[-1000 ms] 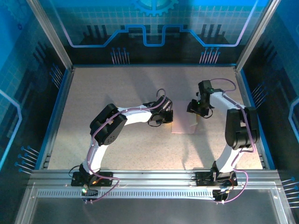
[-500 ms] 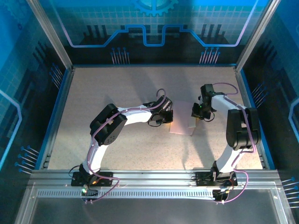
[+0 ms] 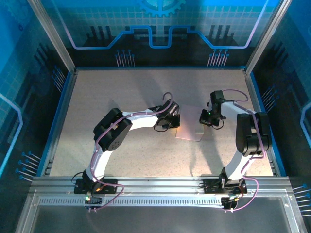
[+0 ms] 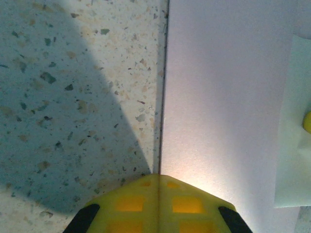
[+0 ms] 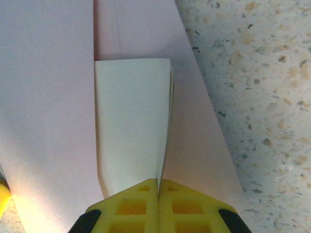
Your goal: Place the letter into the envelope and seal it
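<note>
Top view: envelope (image 3: 191, 131) lay between left claw (image 3: 171, 123) and right claw (image 3: 208, 120). Left wrist: left claw pinched envelope's edge. Right wrist: right claw clamped folded letter (image 5: 131, 121), its long axis running straight ahead over the envelope.

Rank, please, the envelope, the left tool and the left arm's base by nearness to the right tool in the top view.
1. envelope, directly beside the right tool.
2. left tool, at the envelope's opposite edge.
3. left arm's base, near-left table edge.

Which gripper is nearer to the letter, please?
Right. The right gripper is shut on the letter; the left gripper sits at the far edge of the envelope.
</note>
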`<state>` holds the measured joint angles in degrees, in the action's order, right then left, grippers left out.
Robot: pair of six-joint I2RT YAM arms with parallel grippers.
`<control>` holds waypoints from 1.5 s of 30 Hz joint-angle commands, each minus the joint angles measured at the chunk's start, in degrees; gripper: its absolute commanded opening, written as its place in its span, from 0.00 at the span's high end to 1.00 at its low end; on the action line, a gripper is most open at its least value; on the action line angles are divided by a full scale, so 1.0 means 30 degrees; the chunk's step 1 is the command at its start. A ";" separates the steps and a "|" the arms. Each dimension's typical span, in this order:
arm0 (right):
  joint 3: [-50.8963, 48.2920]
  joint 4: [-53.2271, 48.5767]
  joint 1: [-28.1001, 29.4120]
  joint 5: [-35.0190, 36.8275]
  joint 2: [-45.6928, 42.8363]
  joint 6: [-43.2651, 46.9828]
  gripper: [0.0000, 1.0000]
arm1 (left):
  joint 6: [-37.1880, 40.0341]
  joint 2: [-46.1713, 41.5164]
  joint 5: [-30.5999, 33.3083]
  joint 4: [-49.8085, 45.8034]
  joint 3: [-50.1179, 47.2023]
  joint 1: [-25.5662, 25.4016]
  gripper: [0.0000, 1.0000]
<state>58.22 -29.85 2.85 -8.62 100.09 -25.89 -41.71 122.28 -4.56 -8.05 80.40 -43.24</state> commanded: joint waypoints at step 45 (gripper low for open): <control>-0.0451 0.3620 0.1127 -0.3381 0.1051 -0.4231 1.00 | -0.0656 0.0118 -0.0723 -0.0774 -0.0461 -0.0074 1.00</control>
<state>55.88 -19.79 4.40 -15.73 101.36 -37.56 -42.81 122.28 -4.62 -8.05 80.40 -43.22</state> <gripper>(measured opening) 0.064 0.048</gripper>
